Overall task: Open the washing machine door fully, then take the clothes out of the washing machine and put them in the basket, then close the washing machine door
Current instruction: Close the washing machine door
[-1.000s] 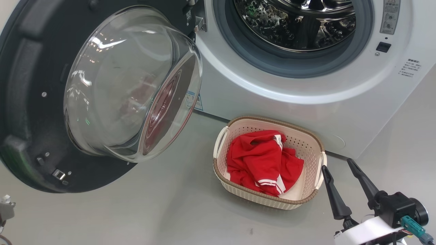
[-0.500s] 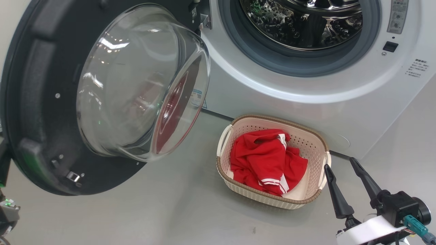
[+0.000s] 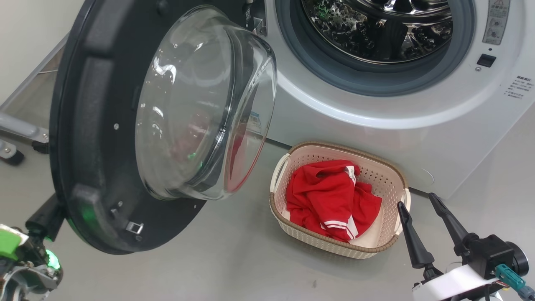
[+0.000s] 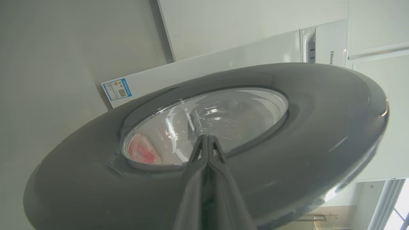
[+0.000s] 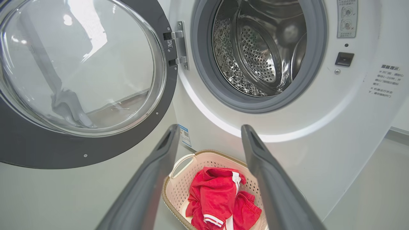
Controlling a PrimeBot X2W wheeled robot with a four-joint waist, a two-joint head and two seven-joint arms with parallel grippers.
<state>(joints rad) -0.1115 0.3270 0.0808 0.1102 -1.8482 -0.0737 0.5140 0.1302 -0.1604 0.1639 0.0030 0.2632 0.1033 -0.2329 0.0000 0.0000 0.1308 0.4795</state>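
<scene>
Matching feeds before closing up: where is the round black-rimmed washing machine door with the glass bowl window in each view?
Head view: washing machine door, left half, open.
Left wrist view: door across the middle.
Right wrist view: door upper left.
Shared landmark: white washing machine body.

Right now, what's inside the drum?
Bare perforated steel shows in the drum, and no clothes can be seen there. Its near floor is hidden behind the grey rim. The red clothes lie in the basket.
</scene>
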